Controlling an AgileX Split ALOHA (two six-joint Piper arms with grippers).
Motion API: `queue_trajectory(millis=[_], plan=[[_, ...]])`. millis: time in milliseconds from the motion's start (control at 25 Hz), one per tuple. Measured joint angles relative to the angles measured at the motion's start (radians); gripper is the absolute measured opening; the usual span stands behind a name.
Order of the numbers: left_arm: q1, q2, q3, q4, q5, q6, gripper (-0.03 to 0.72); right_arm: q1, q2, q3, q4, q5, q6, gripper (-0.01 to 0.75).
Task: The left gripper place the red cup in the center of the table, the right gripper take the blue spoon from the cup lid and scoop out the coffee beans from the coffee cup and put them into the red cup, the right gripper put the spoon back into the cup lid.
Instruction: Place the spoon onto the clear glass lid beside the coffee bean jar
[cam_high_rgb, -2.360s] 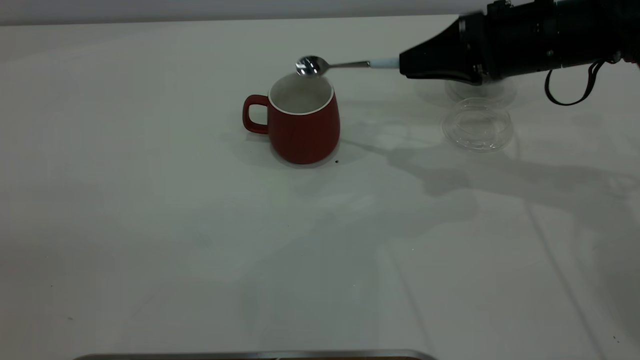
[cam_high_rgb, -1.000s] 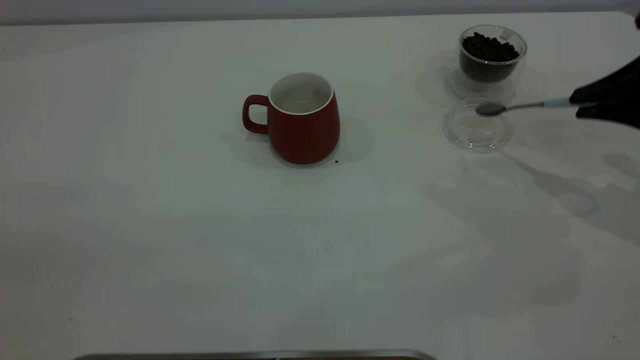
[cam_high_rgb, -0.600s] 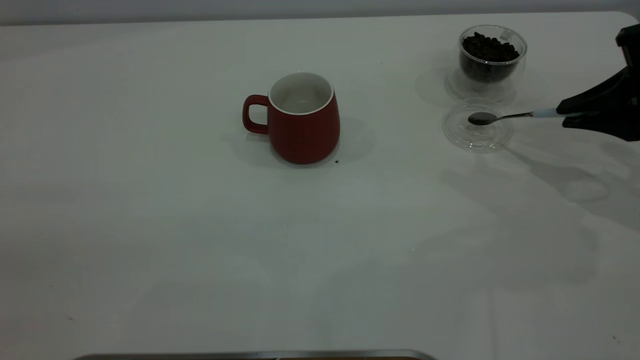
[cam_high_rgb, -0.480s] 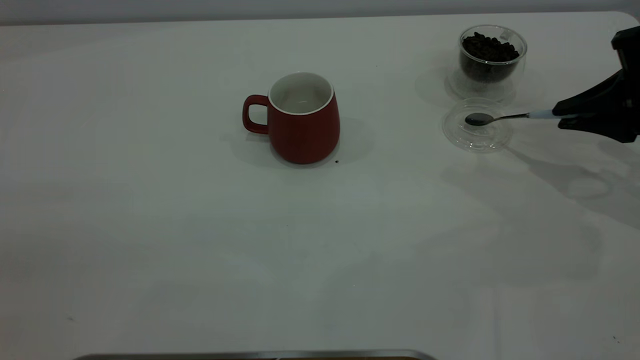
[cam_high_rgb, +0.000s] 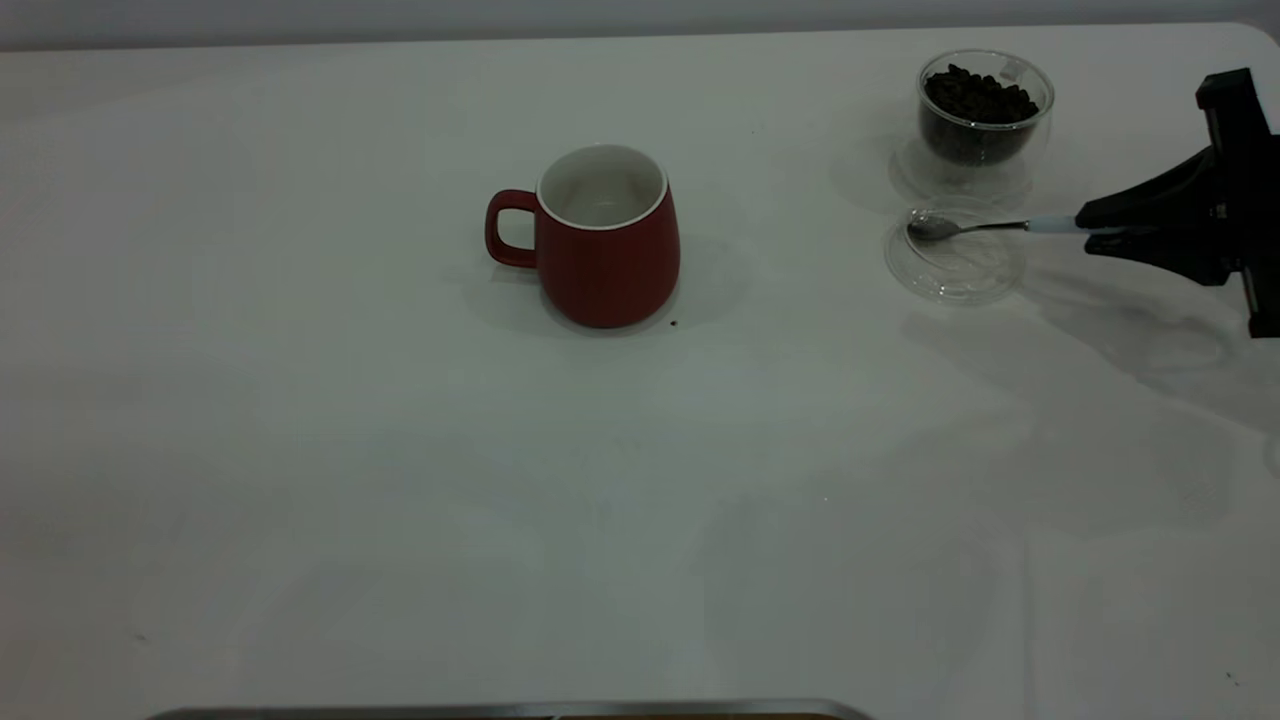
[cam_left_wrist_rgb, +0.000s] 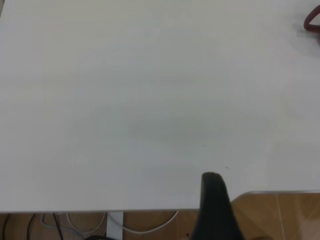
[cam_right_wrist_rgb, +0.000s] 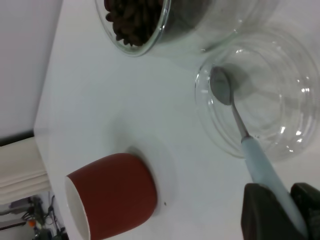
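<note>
The red cup (cam_high_rgb: 605, 235) stands upright mid-table with its handle to the left; it also shows in the right wrist view (cam_right_wrist_rgb: 112, 197). At the far right stands the coffee cup (cam_high_rgb: 985, 115), with coffee beans (cam_high_rgb: 975, 95) heaped inside. The clear cup lid (cam_high_rgb: 955, 262) lies just in front of it. My right gripper (cam_high_rgb: 1090, 222) is shut on the pale handle of the blue spoon (cam_high_rgb: 1045, 224). The spoon's empty bowl (cam_right_wrist_rgb: 221, 86) sits inside the lid (cam_right_wrist_rgb: 265, 95) near its rim. The left gripper (cam_left_wrist_rgb: 215, 200) is parked over the table's near edge.
A tiny dark speck (cam_high_rgb: 673, 323) lies on the white table (cam_high_rgb: 400, 480) by the red cup's base. A metal strip (cam_high_rgb: 500, 711) runs along the front edge. Cables and floor show beyond the table edge in the left wrist view.
The right gripper carried the spoon from above the red cup back to the right and down over the lid. In the last half second it shifted left, bringing the bowl to the lid's left part.
</note>
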Motion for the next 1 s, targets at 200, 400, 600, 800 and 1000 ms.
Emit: queue_trajectory(millis=[200, 400, 600, 800, 1000], plan=[[0.000, 0.000, 0.000, 0.000, 0.000, -0.002, 0.587, 0.000, 0.020, -0.009, 0.001, 0.009, -0.001, 0.113], [0.000, 0.000, 0.000, 0.000, 0.000, -0.001, 0.587, 0.000, 0.020, -0.010, 0.001, 0.005, -0.001, 0.113], [0.000, 0.000, 0.000, 0.000, 0.000, -0.001, 0.587, 0.000, 0.020, -0.010, 0.002, 0.004, -0.002, 0.122], [0.000, 0.000, 0.000, 0.000, 0.000, -0.001, 0.587, 0.000, 0.020, -0.010, 0.002, -0.009, -0.003, 0.217], [0.000, 0.000, 0.000, 0.000, 0.000, -0.001, 0.587, 0.000, 0.020, -0.010, 0.002, -0.010, 0.003, 0.355]])
